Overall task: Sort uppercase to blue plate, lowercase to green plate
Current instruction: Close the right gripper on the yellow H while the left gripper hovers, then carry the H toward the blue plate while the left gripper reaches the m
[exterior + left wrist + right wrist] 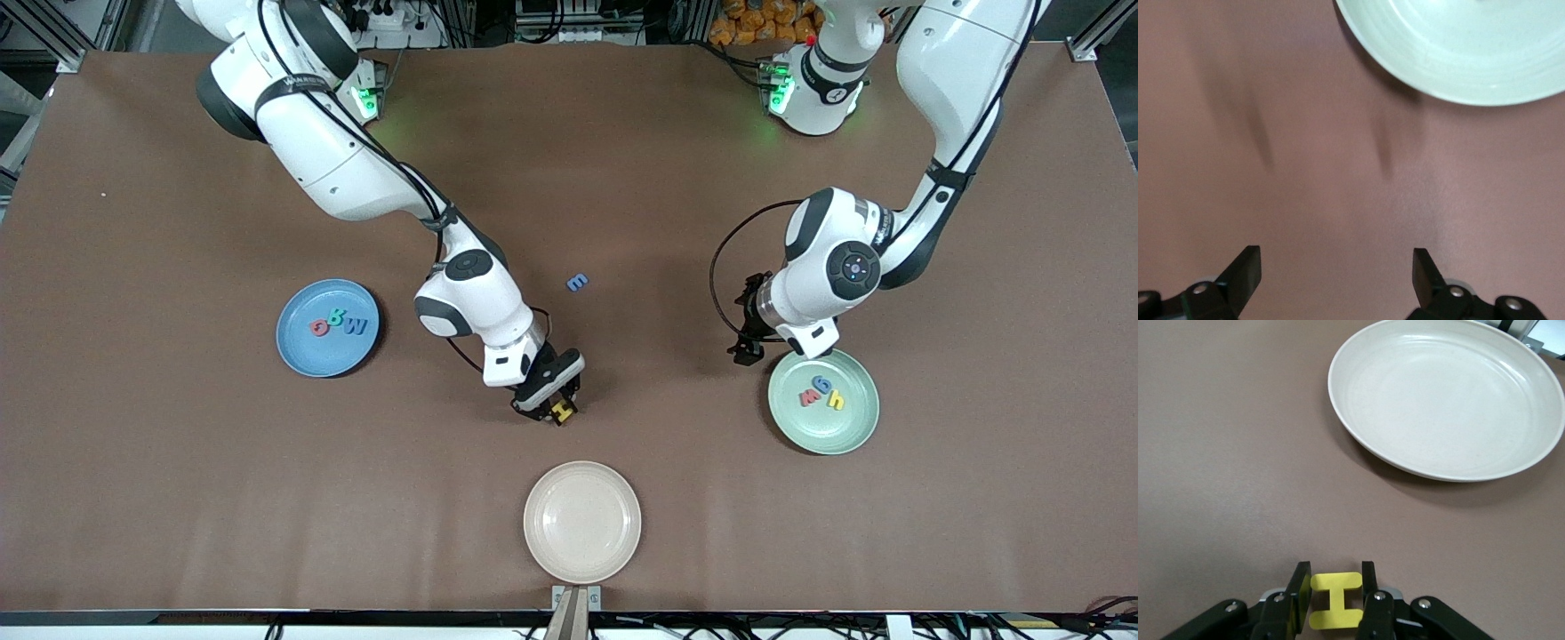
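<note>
the right tool (562, 411) is pinching the yellow H (1335, 600) over the worktop (178, 498), near the cream plate (582, 522). its grip is thin, so the H could slip before reaching the blue plate (328, 327). the left tool (1336, 277) waits wide open, holding nothing, beside the green plate (823, 401).

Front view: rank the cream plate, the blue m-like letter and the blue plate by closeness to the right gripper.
From the right gripper, shut on the yellow H:
1. Cream plate, nearer the camera.
2. Blue m-like letter, farther from the camera; close to the cream plate's distance.
3. Blue plate, toward the right arm's end.
</note>
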